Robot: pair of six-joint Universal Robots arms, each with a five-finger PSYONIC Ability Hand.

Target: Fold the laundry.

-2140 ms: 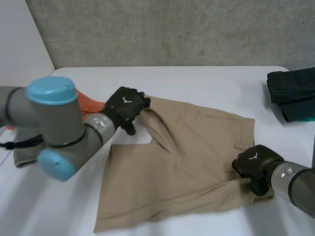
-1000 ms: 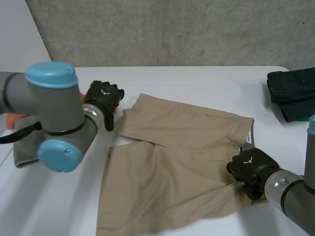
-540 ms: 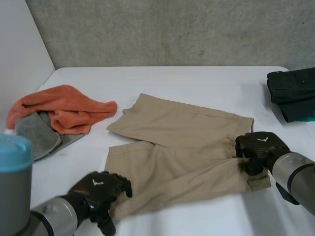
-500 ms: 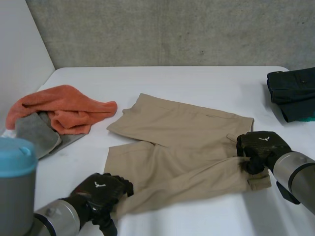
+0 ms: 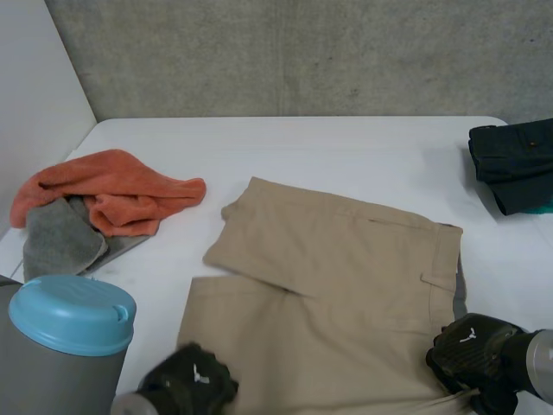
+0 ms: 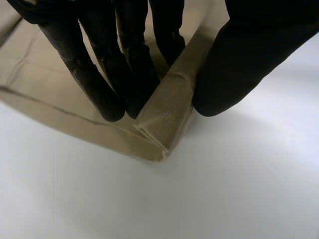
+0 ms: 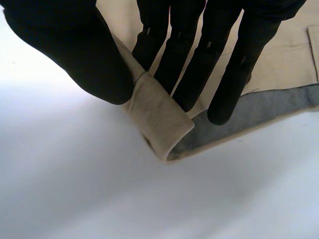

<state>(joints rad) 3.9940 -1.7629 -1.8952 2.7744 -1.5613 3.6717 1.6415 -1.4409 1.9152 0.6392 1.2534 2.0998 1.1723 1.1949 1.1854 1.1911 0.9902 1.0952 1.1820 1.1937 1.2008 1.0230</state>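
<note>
The khaki shorts now lie flatter and nearer the robot on the white surface than half a second ago. The left hand pinches a near hem corner between thumb and fingers; the right hand likewise clamps the waistband's near corner.

Left robot hand and right robot hand each pinch the shorts.
</note>
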